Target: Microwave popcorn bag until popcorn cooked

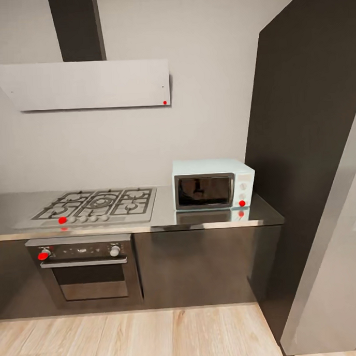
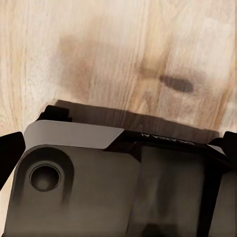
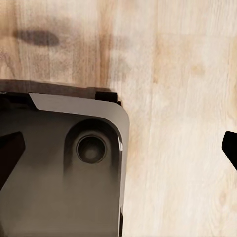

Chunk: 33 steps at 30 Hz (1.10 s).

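On the grey countertop (image 1: 211, 218) right of the hob (image 1: 96, 205) I see the microwave (image 1: 213, 183), door shut; gripper states I cannot tell, and approaching bagless risks wasted travel.

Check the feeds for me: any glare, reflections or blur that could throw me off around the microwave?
Head view: the microwave is mirrored in the shiny countertop just in front of it, its red dot doubled; the dark door glass carries faint reflections; the whole render is slightly soft. Left wrist view: blurry dark shadow patches on the wood floor. Right wrist view: similar smudged shadows on the planks.
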Available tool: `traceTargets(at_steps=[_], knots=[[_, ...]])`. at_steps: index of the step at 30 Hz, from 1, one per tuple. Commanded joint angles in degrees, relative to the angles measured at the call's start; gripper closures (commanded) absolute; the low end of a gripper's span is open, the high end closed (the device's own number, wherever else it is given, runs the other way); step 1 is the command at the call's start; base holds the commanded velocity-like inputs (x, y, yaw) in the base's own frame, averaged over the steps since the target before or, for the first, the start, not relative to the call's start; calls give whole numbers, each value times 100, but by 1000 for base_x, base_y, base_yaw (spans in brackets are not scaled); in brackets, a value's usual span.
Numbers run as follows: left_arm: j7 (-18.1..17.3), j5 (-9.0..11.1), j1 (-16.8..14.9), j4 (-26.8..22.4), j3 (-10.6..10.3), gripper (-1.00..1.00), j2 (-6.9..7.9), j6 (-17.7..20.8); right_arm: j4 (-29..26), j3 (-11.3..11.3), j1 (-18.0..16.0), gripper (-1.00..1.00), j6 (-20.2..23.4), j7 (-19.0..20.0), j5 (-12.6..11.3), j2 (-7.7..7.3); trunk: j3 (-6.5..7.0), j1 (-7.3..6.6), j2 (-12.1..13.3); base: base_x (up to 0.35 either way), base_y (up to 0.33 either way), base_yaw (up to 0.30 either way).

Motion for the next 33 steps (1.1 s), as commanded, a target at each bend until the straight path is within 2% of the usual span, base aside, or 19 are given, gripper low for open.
traceTargets(at_steps=[1,5,21,25,33], knots=[[-17,64,-5,6,-47,-100,2,-6,18,-2,-8,-100,-32,9,34,-4,-7,0,-4,0,0,0],[-17,68,-5,-1,-47,-100,15,-7,18,0,-8,-100,-30,10,32,-6,-7,0,-4,0,-134,0],[-17,70,-5,-2,-47,-100,30,-5,18,-17,-8,-100,-30,10,23,-4,-7,0,-4,0,-277,1],[-17,73,-5,-2,-47,-100,31,-5,18,-17,-8,-100,-28,10,23,-6,-7,0,-4,0,-268,142],[-17,76,-5,-3,-44,-100,31,-5,18,-6,-8,-100,-29,10,35,-13,-7,0,-4,0,-52,45]])
